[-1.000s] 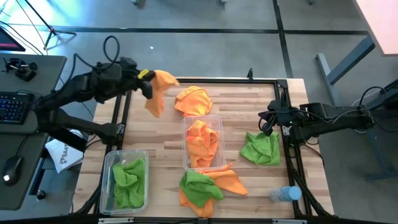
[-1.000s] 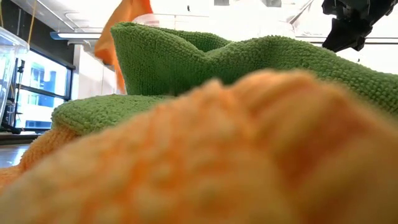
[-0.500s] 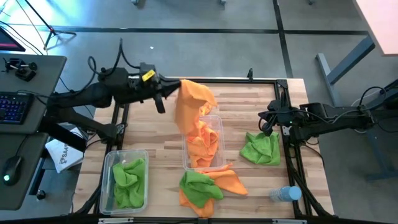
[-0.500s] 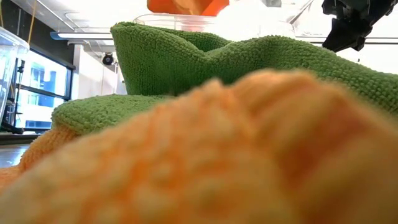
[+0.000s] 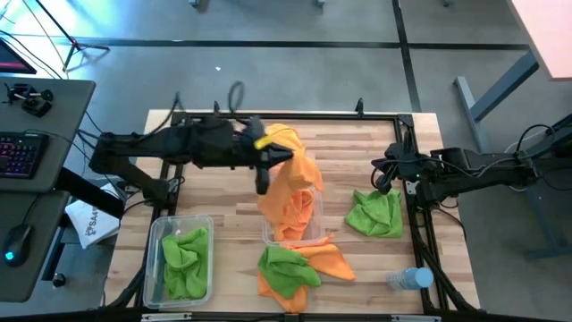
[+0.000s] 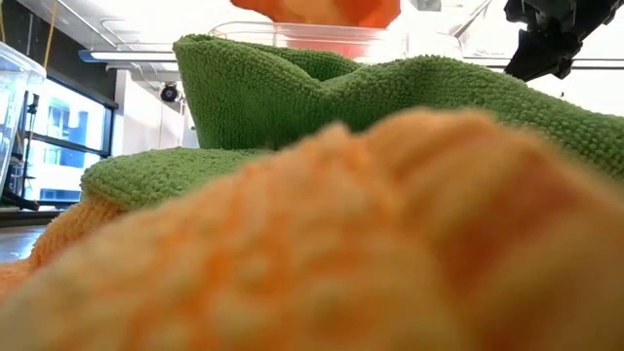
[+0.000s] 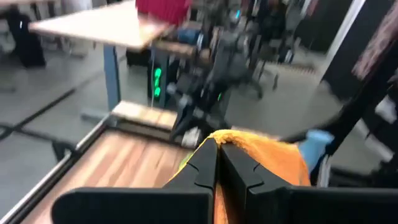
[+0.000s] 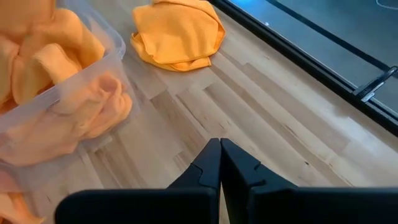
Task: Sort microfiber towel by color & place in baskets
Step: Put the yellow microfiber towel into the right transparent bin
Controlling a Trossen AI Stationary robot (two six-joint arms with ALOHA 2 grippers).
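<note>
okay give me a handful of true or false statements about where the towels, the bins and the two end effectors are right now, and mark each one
1. The left end effector is shut on an orange towel hanging over the centre bin. True.
2. The bin near the table's front left corner holds orange towels. False: it holds green towels.
3. The right end effector is carrying a green towel. False: it is shut and empty, at the table's right edge next to a green towel on the wood.
4. A water bottle with a blue cap lies near the table's front right corner. True.
5. Every orange towel is already in a bin. False: one lies on the wood beside the centre bin.
</note>
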